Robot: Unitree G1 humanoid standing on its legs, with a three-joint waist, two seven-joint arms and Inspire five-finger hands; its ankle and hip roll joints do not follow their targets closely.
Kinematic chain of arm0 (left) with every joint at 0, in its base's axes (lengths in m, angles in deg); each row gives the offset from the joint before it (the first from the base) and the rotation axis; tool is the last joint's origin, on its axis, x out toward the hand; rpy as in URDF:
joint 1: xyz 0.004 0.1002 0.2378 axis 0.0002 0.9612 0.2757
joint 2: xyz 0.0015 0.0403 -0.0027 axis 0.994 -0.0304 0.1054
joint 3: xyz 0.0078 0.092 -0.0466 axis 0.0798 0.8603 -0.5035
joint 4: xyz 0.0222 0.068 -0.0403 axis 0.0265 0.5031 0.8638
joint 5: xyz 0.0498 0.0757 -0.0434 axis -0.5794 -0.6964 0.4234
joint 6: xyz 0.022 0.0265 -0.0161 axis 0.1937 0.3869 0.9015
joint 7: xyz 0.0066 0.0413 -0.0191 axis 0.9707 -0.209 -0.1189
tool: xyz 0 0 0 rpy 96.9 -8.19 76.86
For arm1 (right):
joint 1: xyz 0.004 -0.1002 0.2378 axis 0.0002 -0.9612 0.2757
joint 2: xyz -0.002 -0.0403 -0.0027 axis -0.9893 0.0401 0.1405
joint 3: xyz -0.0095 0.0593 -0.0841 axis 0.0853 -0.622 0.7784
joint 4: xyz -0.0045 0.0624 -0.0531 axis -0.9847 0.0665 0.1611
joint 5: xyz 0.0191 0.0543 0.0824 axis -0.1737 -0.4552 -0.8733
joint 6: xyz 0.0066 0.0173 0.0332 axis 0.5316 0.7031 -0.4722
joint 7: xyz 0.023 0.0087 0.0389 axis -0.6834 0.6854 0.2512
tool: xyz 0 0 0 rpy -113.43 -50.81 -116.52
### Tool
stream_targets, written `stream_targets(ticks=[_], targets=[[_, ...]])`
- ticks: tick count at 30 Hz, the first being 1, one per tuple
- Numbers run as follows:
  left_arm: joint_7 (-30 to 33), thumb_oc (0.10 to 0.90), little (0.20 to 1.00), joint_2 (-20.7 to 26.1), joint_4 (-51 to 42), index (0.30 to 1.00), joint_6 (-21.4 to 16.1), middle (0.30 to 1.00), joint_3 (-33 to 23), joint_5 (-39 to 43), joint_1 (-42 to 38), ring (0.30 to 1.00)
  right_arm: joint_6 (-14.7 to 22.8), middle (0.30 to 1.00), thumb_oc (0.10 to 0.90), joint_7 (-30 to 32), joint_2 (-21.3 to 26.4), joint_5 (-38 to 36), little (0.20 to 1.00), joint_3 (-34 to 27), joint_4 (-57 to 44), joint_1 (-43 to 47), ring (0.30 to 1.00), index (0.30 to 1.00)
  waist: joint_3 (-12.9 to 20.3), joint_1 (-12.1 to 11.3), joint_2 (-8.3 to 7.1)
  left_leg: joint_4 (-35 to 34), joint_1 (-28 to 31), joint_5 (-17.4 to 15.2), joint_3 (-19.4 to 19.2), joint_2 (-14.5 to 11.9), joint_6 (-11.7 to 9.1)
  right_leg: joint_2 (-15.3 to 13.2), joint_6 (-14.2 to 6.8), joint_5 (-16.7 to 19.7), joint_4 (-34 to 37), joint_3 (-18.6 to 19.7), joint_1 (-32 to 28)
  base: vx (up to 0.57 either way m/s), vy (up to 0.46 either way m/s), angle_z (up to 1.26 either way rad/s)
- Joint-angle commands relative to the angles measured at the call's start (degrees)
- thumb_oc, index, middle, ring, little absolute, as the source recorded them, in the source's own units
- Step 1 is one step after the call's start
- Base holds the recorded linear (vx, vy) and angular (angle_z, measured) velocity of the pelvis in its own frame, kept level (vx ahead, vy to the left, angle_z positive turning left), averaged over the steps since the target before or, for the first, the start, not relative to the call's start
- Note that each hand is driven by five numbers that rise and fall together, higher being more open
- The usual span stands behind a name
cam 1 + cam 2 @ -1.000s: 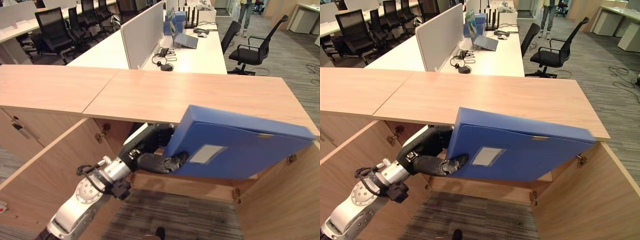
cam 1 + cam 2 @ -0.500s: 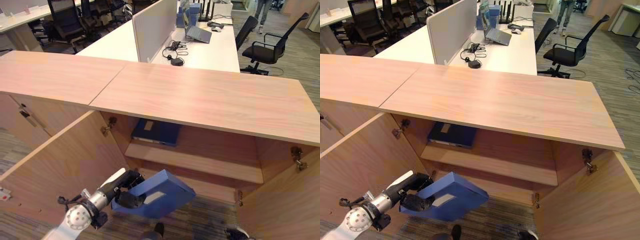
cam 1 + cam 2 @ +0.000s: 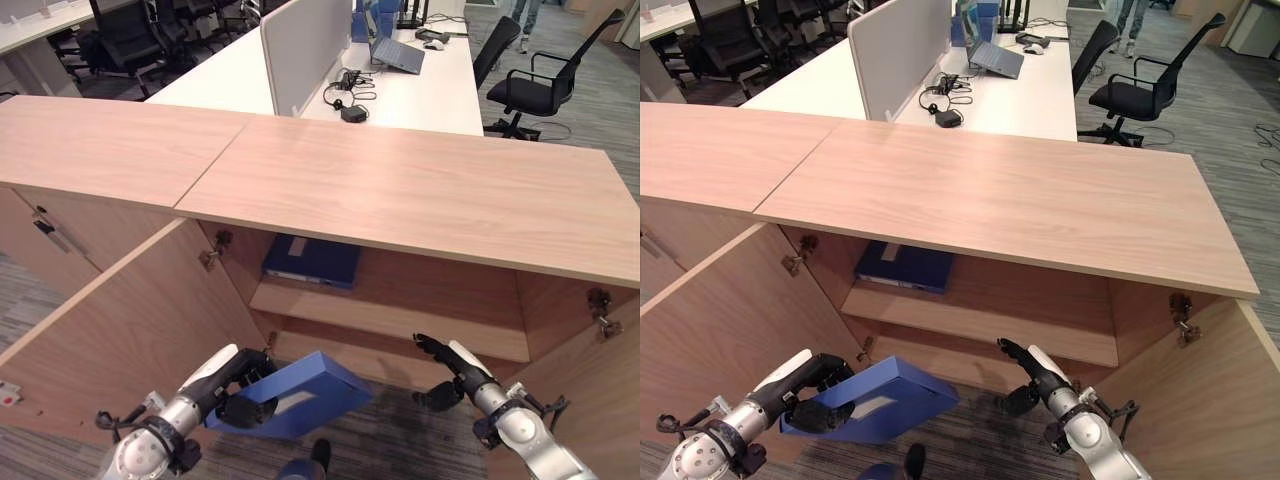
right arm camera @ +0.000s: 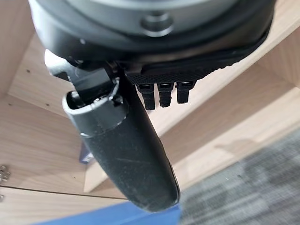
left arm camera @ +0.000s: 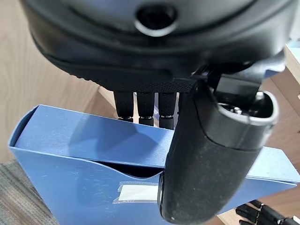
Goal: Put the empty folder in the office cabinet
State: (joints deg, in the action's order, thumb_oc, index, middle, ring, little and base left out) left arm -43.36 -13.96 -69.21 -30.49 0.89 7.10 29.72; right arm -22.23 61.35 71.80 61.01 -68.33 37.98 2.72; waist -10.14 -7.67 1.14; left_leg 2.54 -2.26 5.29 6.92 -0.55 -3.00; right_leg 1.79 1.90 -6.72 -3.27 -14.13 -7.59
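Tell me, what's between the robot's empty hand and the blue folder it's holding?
Nothing: just bare grey carpet between the right hand and the blue folder, seen in both eye views.

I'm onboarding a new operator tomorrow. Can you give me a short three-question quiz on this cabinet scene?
1. True or false: the left hand is pinching the blue folder.
2. Where does the second folder lie? A) on the cabinet top B) on the upper shelf C) on the floor
3. Fill in: the right hand, holding nothing, is held out in front of the open ____.

Key: 1 true; 2 B; 3 cabinet.
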Motion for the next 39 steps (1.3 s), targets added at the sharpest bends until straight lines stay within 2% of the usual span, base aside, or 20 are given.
stream_targets(ticks=[1, 7, 11, 25, 32, 36, 37, 39], targets=[[3.6, 0.400, 0.300, -1.1, -7.0, 0.300, -6.7, 0.300, -4.7, 0.0, -4.1, 0.300, 4.7, 0.900, 0.800, -0.9, 2.1, 1.5, 0.900, 1.0, -7.2, 3.2, 0.900, 0.900, 3.4, 1.8, -2.19, 2.0, -6.9, 1.2, 1.2, 0.5, -0.4, 0.0, -3.2, 2.2, 6.5, 2.5, -2.9, 0.00, 0.000, 0.00], [4.2, 0.400, 0.300, -2.2, -7.2, 0.300, -7.0, 0.300, -3.9, -0.5, -5.8, 0.300, 5.1, 0.900, 0.800, -2.4, 1.1, -0.2, 0.900, 3.9, -8.5, 5.2, 0.900, 0.900, 3.5, 1.5, -2.16, 1.9, -6.9, 1.4, 1.3, 0.6, -0.6, 0.0, -3.2, 2.1, 6.7, 2.5, -2.9, 0.00, 0.000, 0.01], [5.0, 0.400, 0.300, -2.7, -7.8, 0.300, -7.3, 0.300, -2.9, -0.2, -7.6, 0.300, 5.7, 0.900, 0.800, -1.0, 0.5, 1.7, 0.900, 5.5, -8.8, 7.6, 0.900, 0.900, 3.6, 1.4, -2.05, 1.7, -6.9, 1.5, 1.4, 0.6, -0.6, 0.0, -3.2, 2.1, 6.7, 2.4, -2.9, 0.00, 0.000, 0.00], [3.3, 0.400, 0.300, 0.9, -12.8, 0.300, -8.2, 0.300, 2.8, 7.9, -13.5, 0.300, 7.1, 0.900, 0.800, 2.8, 1.3, 11.5, 0.900, 11.1, -13.1, 18.3, 0.900, 0.900, 4.0, 1.0, -1.66, 2.0, -6.8, 1.3, 1.2, 0.8, -0.5, -0.3, -3.2, 2.1, 6.6, 2.4, -3.3, 0.00, 0.000, 0.00], [2.5, 0.400, 0.300, 2.5, -14.0, 0.300, -8.1, 0.300, 4.4, 12.0, -15.4, 0.300, 7.0, 0.900, 0.800, 3.2, 0.6, 11.2, 0.900, 13.2, -12.4, 22.2, 0.900, 0.900, 4.2, 0.5, -1.64, 1.9, -6.8, 1.3, 1.2, 1.1, -0.4, -0.4, -3.2, 2.2, 6.7, 2.4, -3.4, 0.00, 0.000, 0.00], [2.5, 0.400, 0.300, 1.9, -14.6, 0.300, -8.3, 0.300, 5.2, 16.6, -16.4, 0.300, 7.0, 0.900, 0.800, 3.0, -0.1, 11.5, 0.900, 15.2, -11.5, 23.9, 0.900, 0.900, 4.2, 0.3, -1.64, 1.9, -6.8, 1.3, 1.3, 1.2, -0.4, -0.5, -3.2, 2.2, 6.8, 2.3, -3.6, 0.00, 0.000, 0.00], [2.5, 0.400, 0.300, 1.6, -14.7, 0.300, -8.3, 0.300, 5.3, 18.0, -16.5, 0.300, 7.0, 0.300, 0.400, 2.8, -0.4, 11.2, 0.300, 15.6, -11.1, 24.0, 0.300, 0.300, 4.2, 0.2, -1.63, 2.0, -6.8, 1.3, 1.4, 1.3, -0.4, -0.5, -3.2, 2.2, 6.8, 2.3, -3.7, 0.00, 0.000, 0.00], [2.7, 0.400, 0.300, 0.0, -15.3, 0.300, -8.5, 0.300, 4.8, 24.0, -17.2, 0.300, 6.9, 0.300, 0.400, 1.3, -2.2, 6.9, 0.300, 17.2, -9.2, 23.9, 0.300, 0.300, 4.2, 0.1, -1.61, 1.9, -6.7, 1.3, 1.5, 1.4, -0.3, -0.5, -3.1, 2.2, 6.8, 2.2, -3.7, 0.00, 0.000, 0.00]])
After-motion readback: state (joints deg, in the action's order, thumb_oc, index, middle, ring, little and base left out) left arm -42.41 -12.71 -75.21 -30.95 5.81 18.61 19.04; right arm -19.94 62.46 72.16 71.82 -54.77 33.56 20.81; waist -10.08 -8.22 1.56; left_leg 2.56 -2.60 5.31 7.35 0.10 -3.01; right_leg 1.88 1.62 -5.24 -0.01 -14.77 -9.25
